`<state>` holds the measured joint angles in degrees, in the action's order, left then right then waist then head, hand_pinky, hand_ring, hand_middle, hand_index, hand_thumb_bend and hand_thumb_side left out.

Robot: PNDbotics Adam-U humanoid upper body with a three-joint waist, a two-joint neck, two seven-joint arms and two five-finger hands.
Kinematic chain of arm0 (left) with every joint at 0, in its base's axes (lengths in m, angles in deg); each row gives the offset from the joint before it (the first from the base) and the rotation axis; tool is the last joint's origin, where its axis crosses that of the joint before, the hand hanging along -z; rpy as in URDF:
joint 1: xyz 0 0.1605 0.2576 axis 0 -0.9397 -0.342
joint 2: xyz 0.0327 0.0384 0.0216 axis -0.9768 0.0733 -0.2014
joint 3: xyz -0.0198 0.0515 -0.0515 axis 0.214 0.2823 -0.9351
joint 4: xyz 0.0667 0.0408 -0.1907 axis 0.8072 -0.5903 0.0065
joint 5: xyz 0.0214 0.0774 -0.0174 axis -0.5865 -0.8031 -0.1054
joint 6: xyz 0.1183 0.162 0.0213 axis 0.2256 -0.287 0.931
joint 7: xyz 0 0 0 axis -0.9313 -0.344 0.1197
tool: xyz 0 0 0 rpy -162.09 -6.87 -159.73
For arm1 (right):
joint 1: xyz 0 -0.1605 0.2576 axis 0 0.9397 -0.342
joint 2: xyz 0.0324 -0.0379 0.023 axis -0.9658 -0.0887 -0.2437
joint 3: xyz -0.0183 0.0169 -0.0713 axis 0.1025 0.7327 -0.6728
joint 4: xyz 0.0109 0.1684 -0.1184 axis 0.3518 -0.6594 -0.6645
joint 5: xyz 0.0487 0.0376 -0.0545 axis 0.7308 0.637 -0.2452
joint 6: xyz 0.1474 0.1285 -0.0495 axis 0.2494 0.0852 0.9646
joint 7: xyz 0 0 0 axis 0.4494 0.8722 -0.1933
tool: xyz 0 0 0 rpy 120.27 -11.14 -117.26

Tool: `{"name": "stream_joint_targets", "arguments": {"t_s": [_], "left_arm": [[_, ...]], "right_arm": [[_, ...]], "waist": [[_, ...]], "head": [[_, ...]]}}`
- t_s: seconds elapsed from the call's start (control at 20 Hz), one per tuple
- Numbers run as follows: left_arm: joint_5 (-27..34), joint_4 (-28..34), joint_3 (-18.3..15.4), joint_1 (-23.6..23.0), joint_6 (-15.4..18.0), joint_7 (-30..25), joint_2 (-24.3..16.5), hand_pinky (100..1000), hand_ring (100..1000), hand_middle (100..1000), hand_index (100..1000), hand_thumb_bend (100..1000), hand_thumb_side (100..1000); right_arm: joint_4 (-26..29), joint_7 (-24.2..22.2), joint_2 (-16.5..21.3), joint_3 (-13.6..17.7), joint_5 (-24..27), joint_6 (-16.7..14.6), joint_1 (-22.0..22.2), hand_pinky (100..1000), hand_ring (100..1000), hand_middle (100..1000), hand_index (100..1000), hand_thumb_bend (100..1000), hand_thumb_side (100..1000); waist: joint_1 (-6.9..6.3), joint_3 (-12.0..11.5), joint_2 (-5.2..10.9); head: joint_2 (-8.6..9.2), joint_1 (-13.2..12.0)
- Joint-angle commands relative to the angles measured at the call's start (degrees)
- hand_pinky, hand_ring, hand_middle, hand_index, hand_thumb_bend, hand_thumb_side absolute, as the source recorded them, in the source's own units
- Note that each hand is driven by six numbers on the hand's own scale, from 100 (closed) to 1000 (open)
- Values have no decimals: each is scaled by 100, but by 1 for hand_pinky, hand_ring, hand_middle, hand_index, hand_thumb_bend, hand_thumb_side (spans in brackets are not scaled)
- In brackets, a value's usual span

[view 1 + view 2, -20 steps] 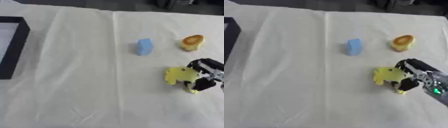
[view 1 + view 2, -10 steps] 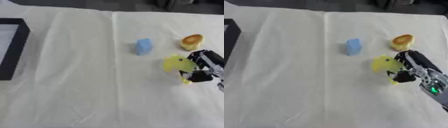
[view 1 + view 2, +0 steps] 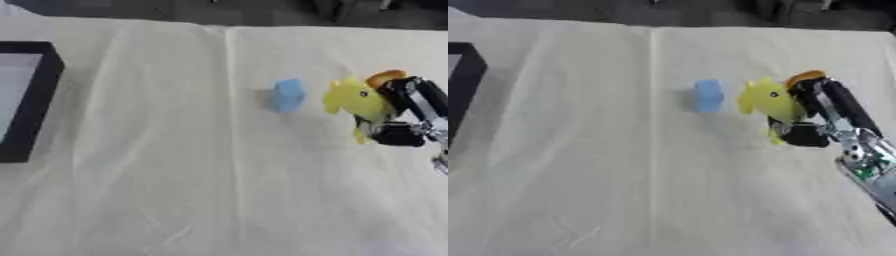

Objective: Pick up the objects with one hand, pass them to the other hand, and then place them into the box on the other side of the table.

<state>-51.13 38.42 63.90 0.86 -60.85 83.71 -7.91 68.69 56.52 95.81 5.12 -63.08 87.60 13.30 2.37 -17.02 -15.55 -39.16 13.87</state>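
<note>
My right hand (image 3: 404,117) comes in from the right edge, shut on a yellow duck-shaped toy (image 3: 356,101) that it holds above the cloth. A small blue block (image 3: 287,95) stands on the cloth just left of the toy. An orange-yellow object (image 3: 385,77) shows partly behind the hand and the toy. The black box (image 3: 35,102) with a pale inside sits at the left edge of the table. My left hand is in neither view.
A cream cloth (image 3: 175,175) with creases covers the table. The table's far edge runs along the top, with dark floor and some dark shapes beyond it.
My right hand has lifted the yellow toy off the cloth and carried it up and away, toward the orange-yellow object. The blue block has stayed in place.
</note>
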Motion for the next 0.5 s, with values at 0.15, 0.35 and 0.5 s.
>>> {"name": "stream_joint_targets", "arguments": {"t_s": [0.15, 0.35, 0.5], "left_arm": [[34, 86, 10, 174, 4, -115, -274, 931, 546, 766, 905, 591, 733], [71, 86, 58, 284, -62, -179, -391, 929, 544, 757, 897, 590, 731], [198, 86, 126, 469, -258, -265, -614, 928, 541, 745, 886, 589, 728]], "right_arm": [[87, 124, -243, -266, -174, -211, -580, 459, 432, 194, 313, 161, 100], [87, 264, -609, -535, -402, -136, -1031, 452, 438, 200, 318, 155, 100], [87, 462, -880, -842, -844, -39, -1334, 455, 441, 207, 323, 155, 100]], "waist": [[-34, -20, 152], [-35, -38, 186], [-49, -68, 215]], "head": [[36, -196], [21, -262], [-6, -271]]}}
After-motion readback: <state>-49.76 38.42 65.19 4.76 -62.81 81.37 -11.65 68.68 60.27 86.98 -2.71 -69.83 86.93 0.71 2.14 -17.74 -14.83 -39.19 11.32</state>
